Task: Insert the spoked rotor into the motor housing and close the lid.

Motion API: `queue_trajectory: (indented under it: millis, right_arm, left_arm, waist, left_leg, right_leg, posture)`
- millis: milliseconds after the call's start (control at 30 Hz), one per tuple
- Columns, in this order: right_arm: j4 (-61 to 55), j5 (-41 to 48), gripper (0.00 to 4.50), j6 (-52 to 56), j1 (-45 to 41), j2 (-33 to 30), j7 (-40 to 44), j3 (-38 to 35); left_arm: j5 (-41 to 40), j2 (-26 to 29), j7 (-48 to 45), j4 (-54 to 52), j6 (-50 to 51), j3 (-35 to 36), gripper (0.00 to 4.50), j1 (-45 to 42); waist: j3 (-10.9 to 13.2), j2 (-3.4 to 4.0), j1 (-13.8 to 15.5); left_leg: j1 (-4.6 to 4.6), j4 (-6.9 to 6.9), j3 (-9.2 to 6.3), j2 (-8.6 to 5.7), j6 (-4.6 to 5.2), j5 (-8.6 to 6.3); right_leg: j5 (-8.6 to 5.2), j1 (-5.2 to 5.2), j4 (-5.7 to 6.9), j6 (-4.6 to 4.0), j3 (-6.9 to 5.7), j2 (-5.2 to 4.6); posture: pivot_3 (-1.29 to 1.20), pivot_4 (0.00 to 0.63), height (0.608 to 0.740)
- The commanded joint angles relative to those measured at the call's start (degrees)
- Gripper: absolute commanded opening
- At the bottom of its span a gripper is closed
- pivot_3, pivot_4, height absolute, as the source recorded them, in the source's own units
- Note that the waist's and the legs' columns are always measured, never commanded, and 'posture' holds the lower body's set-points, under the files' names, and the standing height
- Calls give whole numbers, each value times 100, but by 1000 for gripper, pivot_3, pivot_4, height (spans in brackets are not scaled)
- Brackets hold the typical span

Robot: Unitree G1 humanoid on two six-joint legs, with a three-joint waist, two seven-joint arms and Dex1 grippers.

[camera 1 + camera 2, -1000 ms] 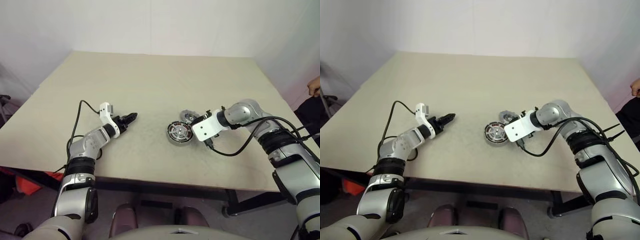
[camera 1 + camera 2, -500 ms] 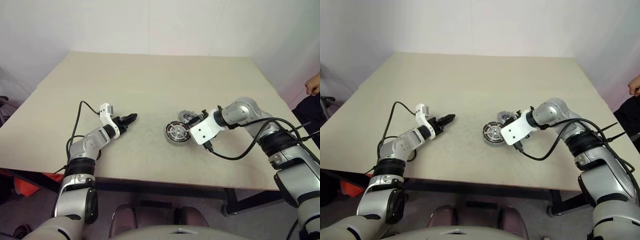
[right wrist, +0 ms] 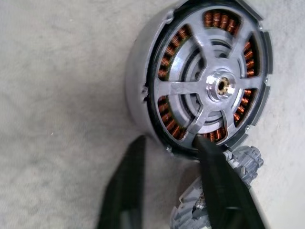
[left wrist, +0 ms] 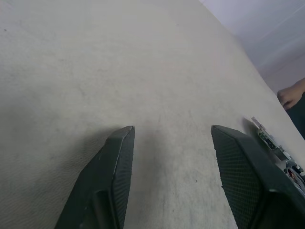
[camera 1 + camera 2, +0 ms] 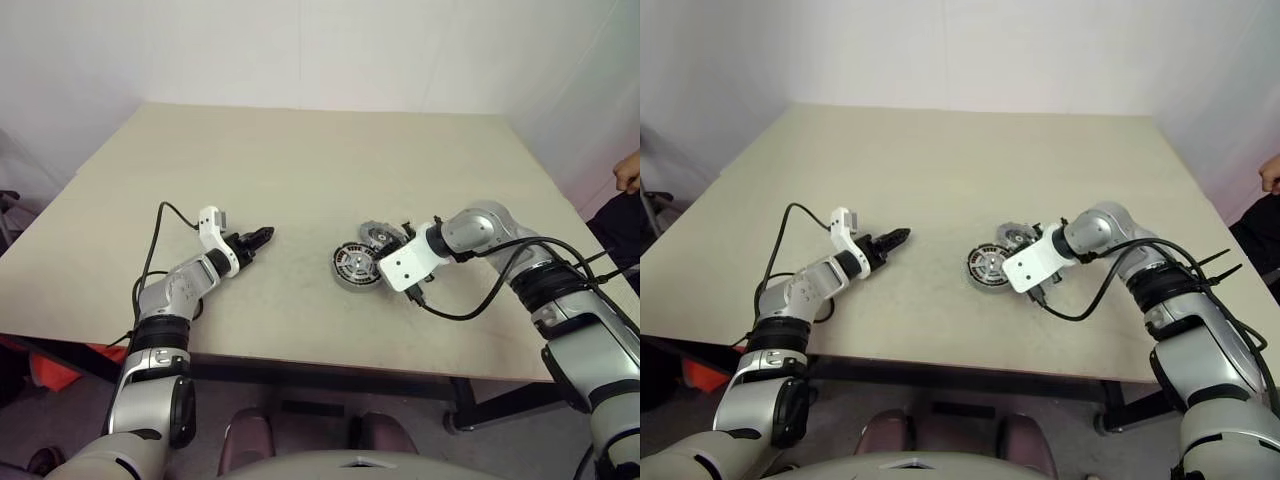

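Rotor seated in the housing, right gripper at its rim.
On the tabletop (image 5: 300, 160), rotor (image 3: 209, 88) sits inside housing (image 3: 143, 90); lid (image 3: 228, 191) lies just beside. Right gripper (image 3: 167, 191) jaws narrow, apparently gripping nothing; left gripper (image 4: 174, 162) wide, well apart.

Grey motor housing (image 3: 143, 90) with copper coils, silver spoked rotor (image 3: 209, 88), seemingly grey lid (image 3: 238, 164).

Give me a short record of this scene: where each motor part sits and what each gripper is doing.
rotor: spoked rotor seated in the motor housing, copper coils showing between its spokes
lid: lid off, lying on the table just behind the housing
left gripper: left gripper open, empty, above bare table
right gripper: right gripper closing, tips at the housing's rim
remaining: lid not yet on
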Motion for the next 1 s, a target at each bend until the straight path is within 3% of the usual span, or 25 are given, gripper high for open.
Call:
queue_trajectory:
  millis: [33,167,300,967,1000]
  right_arm:
    - [-88,97,855,-47,-103,-9,31,-56]
    - [-91,124,855,22,-122,23,18,-85]
    - [-42,57,16,140,-146,55,-165,-131]
    - [-354,234,16,189,-240,50,-202,-238]
    - [-396,264,291,156,-230,47,-173,-234]
  left_arm:
    - [-25,64,25,-92,-66,58,2720,-73]
    - [-28,74,31,-60,-80,63,2720,-95]
    - [-24,79,34,-47,-93,64,2720,-103]
    - [8,69,53,111,-186,43,2720,-135]
    - [9,70,55,113,-190,41,2720,-133]
  waist:
    - [0,0,-4]
    - [0,0,-1]
    - [1,-4,3]
    - [2,-5,1]
    - [2,-6,1]
  left_leg:
    - [0,0,0,-1,0,0]
    - [0,0,0,-1,0,0]
    - [0,0,0,0,0,0]
    - [-4,0,-1,0,0,0]
    - [-4,0,0,0,0,0]
  right_leg:
    - [0,0,1,0,1,0]
    - [0,0,1,0,0,0]
    - [0,0,0,0,-1,0]
    - [0,-4,0,0,0,-1]
    - [0,-4,0,0,-1,-1]
  posture:
    - [0,0,740]
    - [0,0,740]
    - [0,0,740]
    - [0,0,740]
    - [0,0,740]
